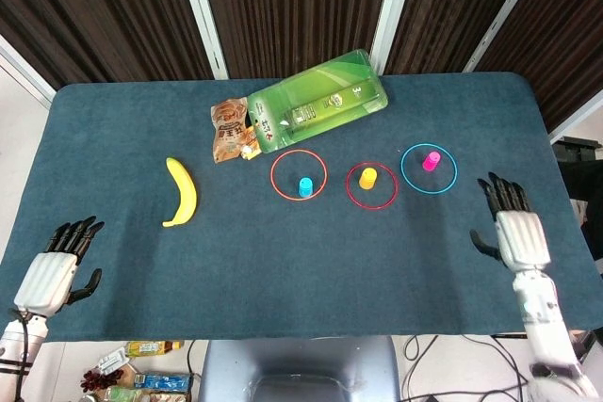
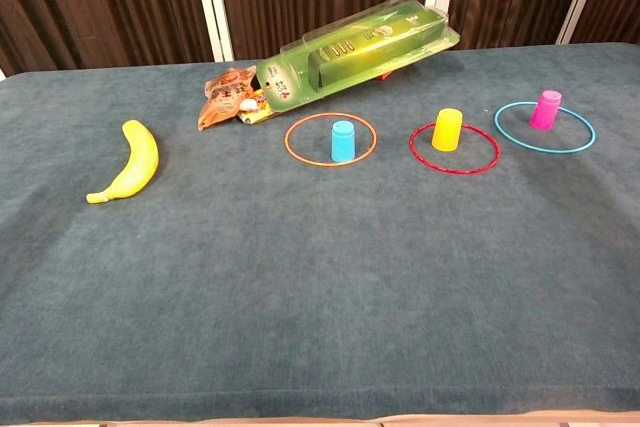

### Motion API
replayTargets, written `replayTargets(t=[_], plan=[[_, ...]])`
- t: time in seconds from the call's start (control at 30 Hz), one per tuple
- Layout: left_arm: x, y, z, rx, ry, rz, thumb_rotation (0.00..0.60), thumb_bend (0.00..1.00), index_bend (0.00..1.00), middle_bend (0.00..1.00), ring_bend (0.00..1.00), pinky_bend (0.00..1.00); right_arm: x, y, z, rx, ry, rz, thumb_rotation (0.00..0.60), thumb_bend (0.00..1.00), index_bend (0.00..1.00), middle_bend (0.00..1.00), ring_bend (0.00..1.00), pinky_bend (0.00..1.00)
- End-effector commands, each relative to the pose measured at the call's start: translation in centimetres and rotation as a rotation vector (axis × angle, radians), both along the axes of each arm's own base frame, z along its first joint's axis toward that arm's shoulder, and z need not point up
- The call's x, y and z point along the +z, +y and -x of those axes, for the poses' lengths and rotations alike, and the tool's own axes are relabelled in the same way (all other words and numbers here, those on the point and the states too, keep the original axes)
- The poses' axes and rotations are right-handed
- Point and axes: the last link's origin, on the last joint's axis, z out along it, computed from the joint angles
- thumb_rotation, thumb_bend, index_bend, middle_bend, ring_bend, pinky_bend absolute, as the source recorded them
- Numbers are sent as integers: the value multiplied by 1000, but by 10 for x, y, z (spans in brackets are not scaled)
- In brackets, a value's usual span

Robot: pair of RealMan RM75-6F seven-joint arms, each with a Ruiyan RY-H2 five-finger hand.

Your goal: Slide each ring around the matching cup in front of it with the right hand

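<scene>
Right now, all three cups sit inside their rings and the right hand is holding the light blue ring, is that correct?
Not quite: the right hand holds nothing, moving with fingers apart, well clear of the light blue ring, as the head view shows. All three cups do sit inside their rings.

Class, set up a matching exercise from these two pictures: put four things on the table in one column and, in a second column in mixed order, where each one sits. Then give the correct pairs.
Things:
1. pink cup
2. yellow cup
3. blue cup
4. banana

Places:
A. inside the orange ring
B. alone, to the left of all the rings
C. inside the blue ring
D. inside the red ring

Pairs: 1-C, 2-D, 3-A, 4-B
</scene>
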Motion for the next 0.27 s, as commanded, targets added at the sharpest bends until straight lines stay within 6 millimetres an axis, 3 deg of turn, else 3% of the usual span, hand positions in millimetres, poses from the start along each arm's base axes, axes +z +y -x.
replayTargets(t=[0.03,0.27], plan=[[-1,0,0,-3,4,-3,600,457,0,0,0,37,35,106,-1,-42,155,58,600,404,10,0,0,0],[0,-3,-3,-10,12,-29,600,457,0,0,0,37,38,108,-3,-52,150,48,600,403,0,0,0,0]])
